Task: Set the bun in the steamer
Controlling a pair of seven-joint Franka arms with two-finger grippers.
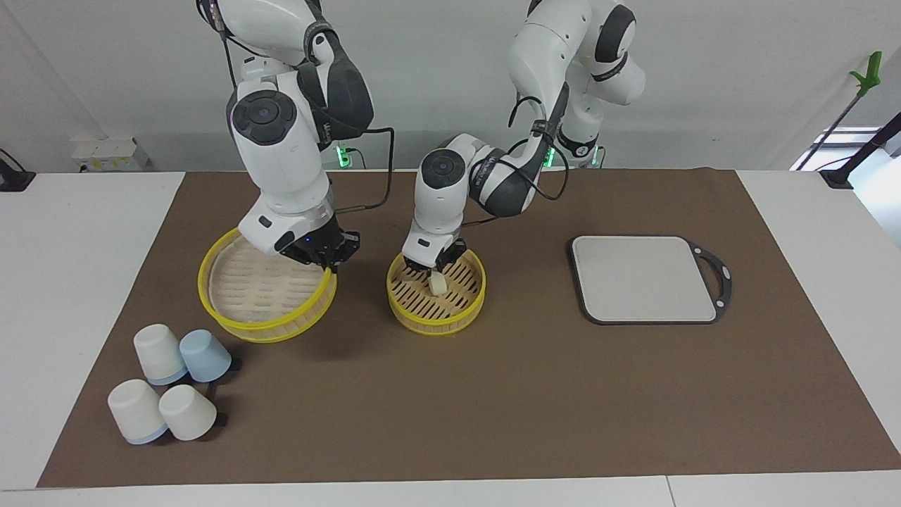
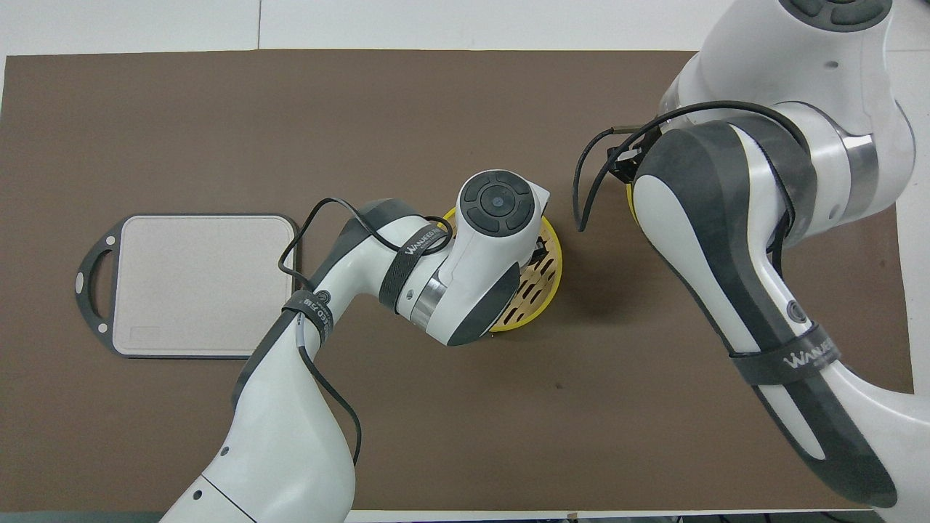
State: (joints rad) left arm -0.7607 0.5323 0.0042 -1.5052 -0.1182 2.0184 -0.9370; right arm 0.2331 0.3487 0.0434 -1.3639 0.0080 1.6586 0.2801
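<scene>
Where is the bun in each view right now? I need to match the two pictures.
Facing view: the bun lies on the slatted floor of the steamer, just under the left hand.
Overhead view: the bun is not visible; the left arm covers most of the steamer.
Shared landmark: the grey board, toward the left arm's end of the table.
</scene>
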